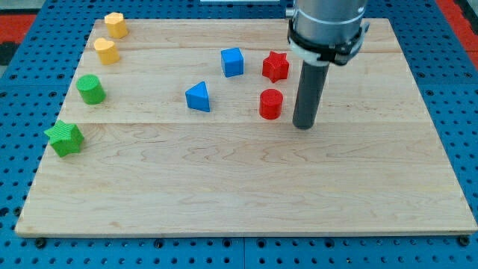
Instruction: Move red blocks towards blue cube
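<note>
The blue cube [232, 62] sits near the top middle of the wooden board [246, 187]. A red star block [275, 66] lies just to its right, a small gap between them. A red cylinder [271, 104] stands below the star. My tip [302, 125] rests on the board just right of the red cylinder, slightly lower in the view, with a narrow gap between them.
A blue triangular block [198, 97] lies below and left of the blue cube. Two yellow blocks [115, 25] [106, 51], a green cylinder [90, 89] and a green star block [65, 138] line the board's left side.
</note>
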